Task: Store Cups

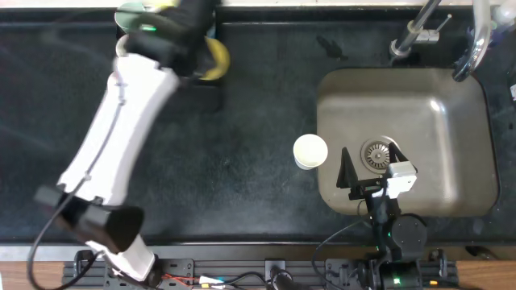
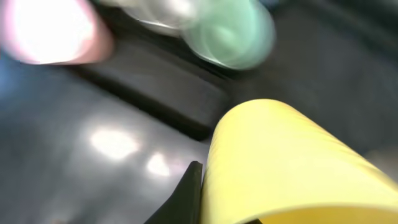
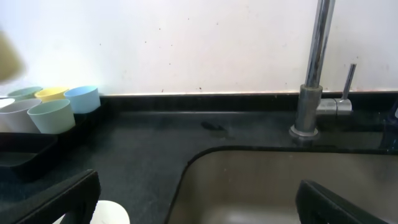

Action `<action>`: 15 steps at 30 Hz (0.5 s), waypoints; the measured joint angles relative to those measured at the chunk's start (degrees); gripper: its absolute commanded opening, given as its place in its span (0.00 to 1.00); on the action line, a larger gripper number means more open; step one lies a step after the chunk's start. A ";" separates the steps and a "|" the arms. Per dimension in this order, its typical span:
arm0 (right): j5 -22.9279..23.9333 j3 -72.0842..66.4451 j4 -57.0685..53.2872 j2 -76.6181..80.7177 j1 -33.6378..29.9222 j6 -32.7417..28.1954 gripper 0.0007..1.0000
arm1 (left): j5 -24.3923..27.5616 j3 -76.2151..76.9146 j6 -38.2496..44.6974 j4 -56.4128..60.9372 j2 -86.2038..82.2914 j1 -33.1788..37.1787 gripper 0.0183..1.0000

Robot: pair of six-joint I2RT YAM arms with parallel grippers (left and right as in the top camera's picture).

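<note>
My left gripper (image 1: 201, 58) is at the counter's back left, shut on a yellow cup (image 1: 216, 58) that lies tilted in its hold. Up close, the yellow cup (image 2: 292, 162) is beside one dark finger (image 2: 186, 199), just short of a black tray (image 2: 155, 87). A pink cup (image 2: 50, 31), a white cup (image 2: 161, 12) and a green cup (image 2: 233, 31) stand on the tray. A cream cup (image 1: 310, 151) stands on the counter by the sink's left rim. My right gripper (image 1: 367, 173) hangs open over the sink, holding nothing.
The steel sink (image 1: 451, 121) takes up the right side, with the faucet (image 1: 419, 32) behind it. From the right wrist, several cups, among them a blue cup (image 3: 82, 98) and a green cup (image 3: 51, 115), crowd the tray (image 3: 25, 152). Dark counter (image 1: 242, 161) lies between.
</note>
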 measured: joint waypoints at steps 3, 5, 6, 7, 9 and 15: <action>-0.02 0.00 0.00 0.00 0.02 0.00 1.00 | -2.58 0.00 -10.10 -2.75 -0.55 3.41 0.02; 0.00 0.00 -0.02 0.00 0.00 0.02 1.00 | -3.41 -0.31 -18.10 -3.06 -0.55 4.15 0.02; 0.00 0.00 -0.02 0.00 0.00 0.02 1.00 | -3.76 -0.74 -22.12 -3.04 -0.55 4.24 0.02; 0.00 0.00 0.02 0.00 0.02 0.04 1.00 | -3.89 -1.29 -25.77 -3.08 -0.55 4.22 0.02; 0.00 0.00 0.00 0.00 0.00 0.00 1.00 | -4.02 -3.04 -33.31 -3.10 -0.55 4.13 0.02; 0.00 0.00 0.02 0.00 0.00 0.02 1.00 | -3.02 -11.39 -49.51 -4.04 -0.48 4.85 0.02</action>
